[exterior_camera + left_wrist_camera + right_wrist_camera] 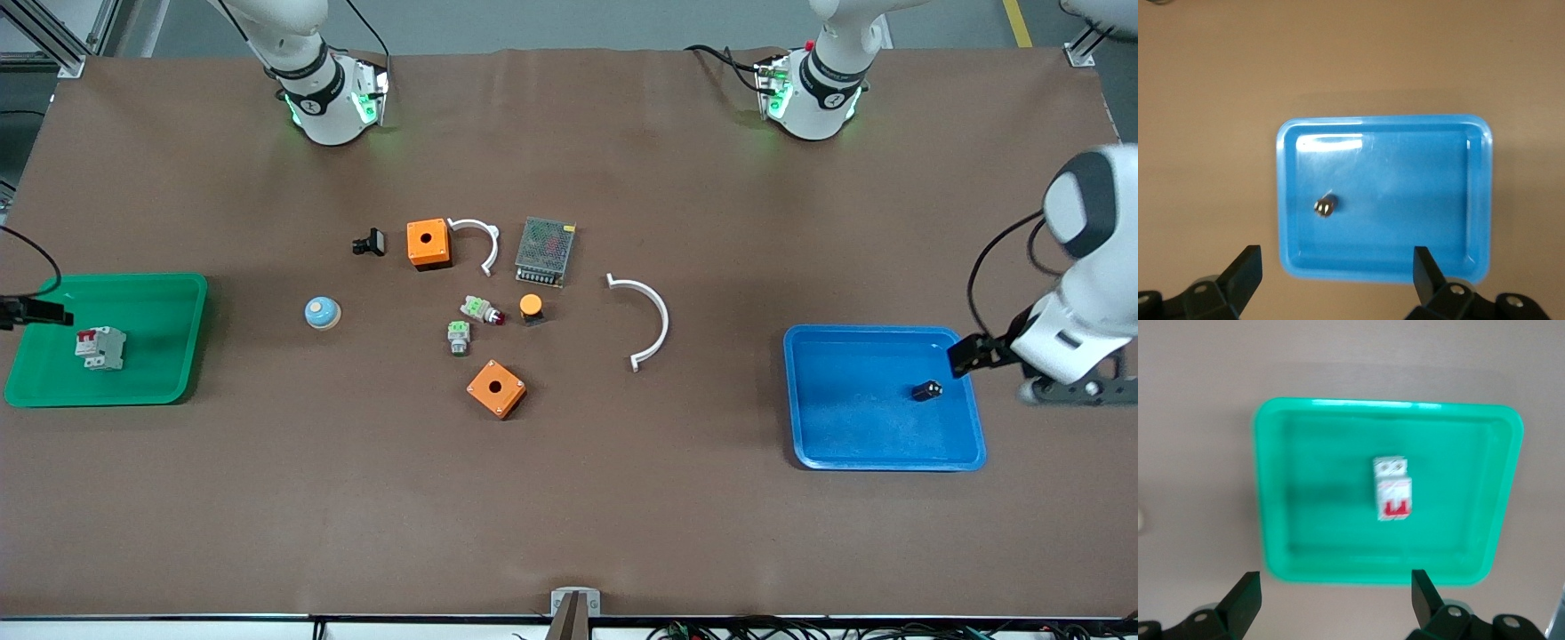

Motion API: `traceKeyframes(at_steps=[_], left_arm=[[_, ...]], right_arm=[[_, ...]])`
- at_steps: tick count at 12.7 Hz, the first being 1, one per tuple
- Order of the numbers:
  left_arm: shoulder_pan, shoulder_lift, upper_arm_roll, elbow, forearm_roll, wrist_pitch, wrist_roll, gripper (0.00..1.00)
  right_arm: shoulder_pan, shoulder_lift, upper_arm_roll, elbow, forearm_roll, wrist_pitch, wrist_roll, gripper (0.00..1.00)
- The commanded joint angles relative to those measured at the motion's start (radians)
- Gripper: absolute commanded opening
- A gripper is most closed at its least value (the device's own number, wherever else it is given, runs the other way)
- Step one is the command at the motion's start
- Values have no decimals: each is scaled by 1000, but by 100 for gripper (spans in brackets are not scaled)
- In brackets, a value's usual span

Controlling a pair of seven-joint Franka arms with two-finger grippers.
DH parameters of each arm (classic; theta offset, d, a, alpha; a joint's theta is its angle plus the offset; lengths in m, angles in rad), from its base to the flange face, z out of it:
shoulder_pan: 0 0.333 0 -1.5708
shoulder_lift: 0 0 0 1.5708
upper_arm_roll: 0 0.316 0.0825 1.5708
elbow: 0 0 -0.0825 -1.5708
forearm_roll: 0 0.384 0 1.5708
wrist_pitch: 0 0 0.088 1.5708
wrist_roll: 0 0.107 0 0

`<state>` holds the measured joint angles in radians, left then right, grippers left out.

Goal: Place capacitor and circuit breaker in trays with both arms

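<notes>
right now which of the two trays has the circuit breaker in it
The green tray, at the right arm's end of the table, holds the circuit breaker. The blue tray holds only the small black capacitor.

Table cover (622, 516) looks like matt brown cloth or paper, lying flat. Blue tray (1385, 270) is glossy smooth plastic with glare streaks on its floor; green tray (1388, 577) is plastic with a softer sheen; the capacitor (1324, 207) in the blue one shows a shiny metallic end, the circuit breaker (1391, 489) is matt white-grey plastic. Mid-frame: orange boxes (428, 244) smooth plastic, mesh-topped unit (544, 252) perforated metal, white arcs (647, 320) smooth plastic; gripper fingers (1245, 270) matt black.
</notes>
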<state>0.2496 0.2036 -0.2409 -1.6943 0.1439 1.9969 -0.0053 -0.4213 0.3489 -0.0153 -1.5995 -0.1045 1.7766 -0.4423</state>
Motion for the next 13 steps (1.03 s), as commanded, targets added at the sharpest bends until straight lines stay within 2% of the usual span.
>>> traceKeyframes(at_steps=[1,2,4,7,10,12,13], left_arm=[[5,-68,-8,101,-61,-192,-4,100],[5,-69,-8,160,-60,-261,-1,100],[2,-64,-9,270,-66,-409,-2,100],[0,-119,-18,277,-73,-498,-8,100],[-1,-182,-50,278,-121,-550,-137,100],[-48,-208,-37,262,-136,-576,-174,100],[-84,-211,1,260,-138,-589,-176,100]], right_arm=[[106,-138,0,-54,49,-133,169,99],[137,-175,0,-62,92,-181,207,97],[235,-252,-2,-95,108,-200,311,97],[337,-294,0,-102,109,-200,426,98],[395,-320,0,-86,111,-183,505,99],[395,-315,0,-31,129,-180,505,99],[395,-312,0,-10,131,-180,505,100]])
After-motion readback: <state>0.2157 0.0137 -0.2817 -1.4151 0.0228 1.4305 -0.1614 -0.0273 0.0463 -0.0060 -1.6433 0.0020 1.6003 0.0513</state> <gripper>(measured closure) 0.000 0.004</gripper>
